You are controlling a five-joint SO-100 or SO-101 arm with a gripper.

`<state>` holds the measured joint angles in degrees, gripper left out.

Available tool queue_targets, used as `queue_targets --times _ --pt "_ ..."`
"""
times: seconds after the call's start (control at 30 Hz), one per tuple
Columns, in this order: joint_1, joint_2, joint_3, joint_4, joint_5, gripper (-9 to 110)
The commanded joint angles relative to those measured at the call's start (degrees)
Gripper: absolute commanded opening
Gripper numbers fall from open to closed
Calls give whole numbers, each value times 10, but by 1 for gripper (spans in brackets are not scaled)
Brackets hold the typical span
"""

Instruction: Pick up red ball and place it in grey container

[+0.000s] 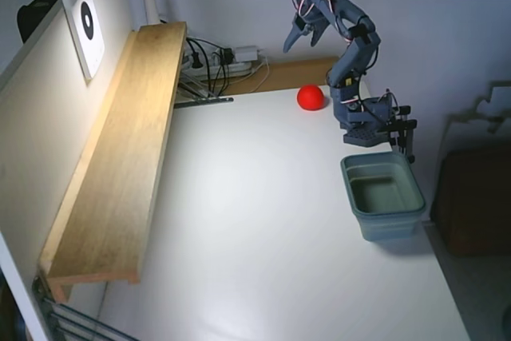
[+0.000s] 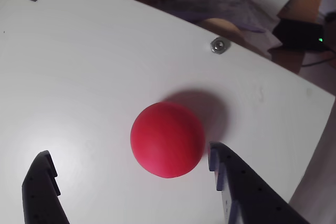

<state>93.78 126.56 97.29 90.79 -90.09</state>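
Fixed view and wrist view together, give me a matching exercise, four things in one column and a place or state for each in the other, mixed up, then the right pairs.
Things:
1. red ball
2. grey container
3. end effector
4. wooden shelf

Places or states:
A. empty, near the table's right edge in the fixed view
B. open, raised above the table
C. along the left wall in the fixed view
D. on the white table, beside the arm's base

Pairs: 1-D, 2-A, 3-B, 4-C. In the wrist view the ball lies between the open fingers, ahead of their tips.
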Motion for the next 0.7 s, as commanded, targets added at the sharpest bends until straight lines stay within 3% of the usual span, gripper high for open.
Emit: queue_targets --times 0.0,0.67 --pt "22 17 1 0 1 38" --pt "22 94 224 -145 1 38"
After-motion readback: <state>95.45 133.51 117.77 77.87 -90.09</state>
